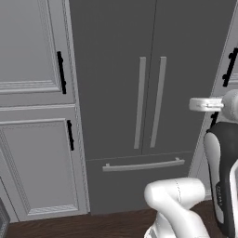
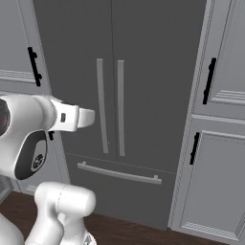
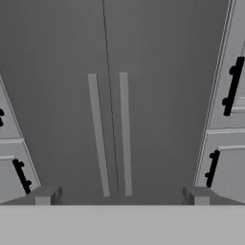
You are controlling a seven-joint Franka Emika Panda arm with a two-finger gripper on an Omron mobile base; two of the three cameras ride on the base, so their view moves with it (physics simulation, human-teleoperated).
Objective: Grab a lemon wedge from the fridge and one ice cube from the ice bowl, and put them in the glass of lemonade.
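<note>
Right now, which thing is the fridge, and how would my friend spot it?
Look at the middle of the wall, between the light grey panelled cabinets. The fridge is the tall dark grey unit, doors shut. It alone has two long grey upright bars side by side, not short black handles.

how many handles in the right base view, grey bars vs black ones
Grey bars on the fridge: 3, namely the left door bar, the right door bar and the drawer bar.
Black cabinet handles: 4, at upper left, lower left, upper right and lower right.
Total: 7
</note>
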